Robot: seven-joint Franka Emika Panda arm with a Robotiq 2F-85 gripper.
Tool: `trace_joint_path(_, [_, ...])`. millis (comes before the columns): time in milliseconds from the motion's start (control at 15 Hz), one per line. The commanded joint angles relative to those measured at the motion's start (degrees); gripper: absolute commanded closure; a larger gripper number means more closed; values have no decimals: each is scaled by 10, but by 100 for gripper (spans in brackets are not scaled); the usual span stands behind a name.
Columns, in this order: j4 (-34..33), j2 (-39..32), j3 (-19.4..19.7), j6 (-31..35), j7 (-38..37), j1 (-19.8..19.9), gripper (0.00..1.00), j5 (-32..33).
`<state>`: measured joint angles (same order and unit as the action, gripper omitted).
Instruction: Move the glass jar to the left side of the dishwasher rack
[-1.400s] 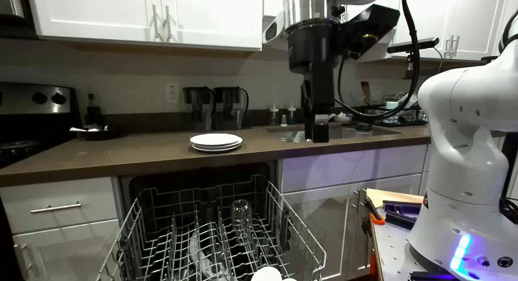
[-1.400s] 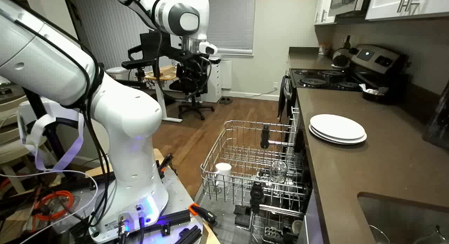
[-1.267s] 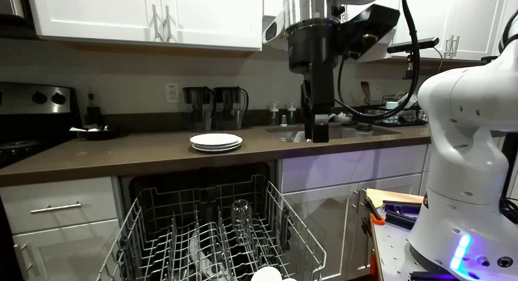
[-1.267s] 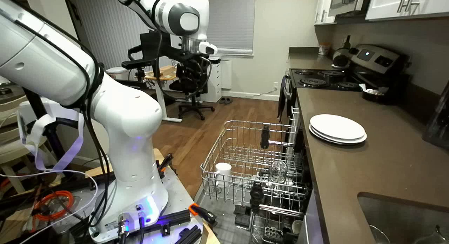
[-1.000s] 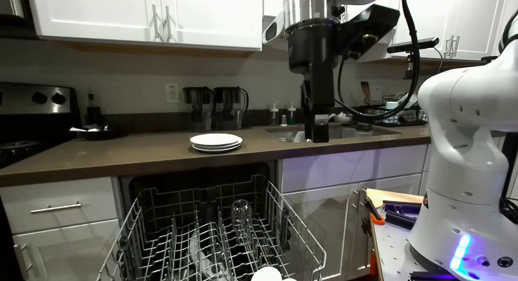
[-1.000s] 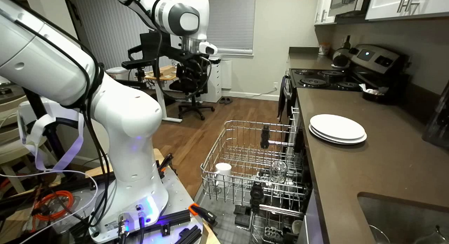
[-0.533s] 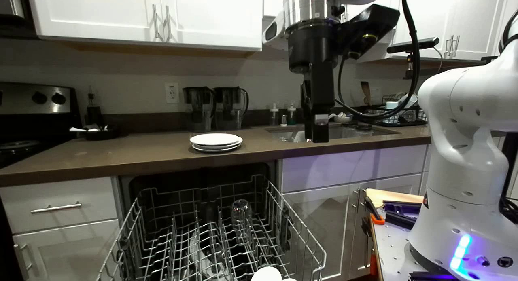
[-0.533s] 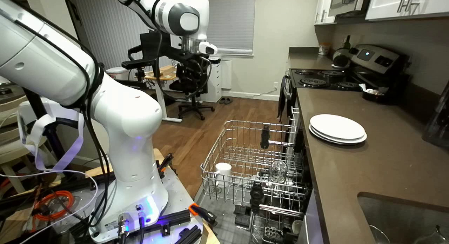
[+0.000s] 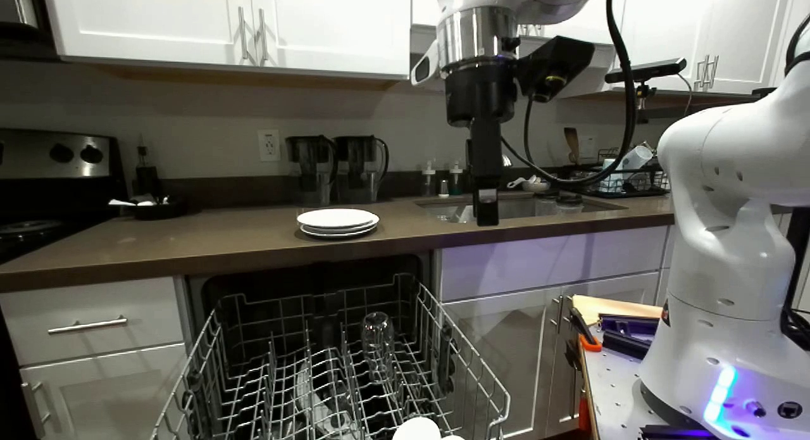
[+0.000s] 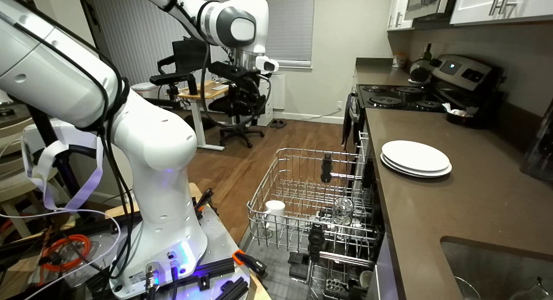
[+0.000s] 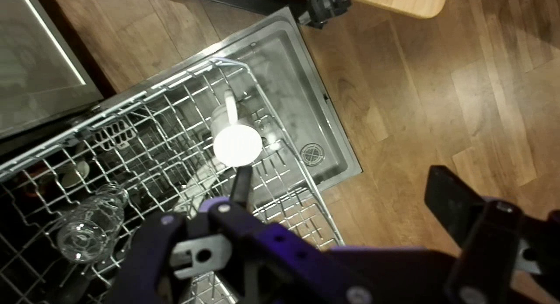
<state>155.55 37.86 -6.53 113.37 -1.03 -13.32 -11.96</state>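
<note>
So, hand (image 11: 340, 181) spread, well apart fr. glass jar (image 9: 378, 339) in d/w rack (image 9: 326, 359).

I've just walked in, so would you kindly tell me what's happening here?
The white robot arm is to move the clear, cylindrical glass jar to the left side of the silver-grey wire dishwasher rack. Its black gripper hangs open and empty. The jar sits untouched in the rack, as does a white handled mug.

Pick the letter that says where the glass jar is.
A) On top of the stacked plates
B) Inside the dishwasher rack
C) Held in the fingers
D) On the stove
B: in both exterior views the glass jar sits inside the dishwasher rack, and the wrist view shows the fingers spread apart.
</note>
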Motion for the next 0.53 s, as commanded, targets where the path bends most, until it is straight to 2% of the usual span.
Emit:
trace_joint_path(0, [-4,-36,27,9,36,50,0,50])
trace_joint_path(200, [-11,-76,51,40,52,77,0,72])
trace_joint_path(467, [-19,-148,68,120,53,100,0,77])
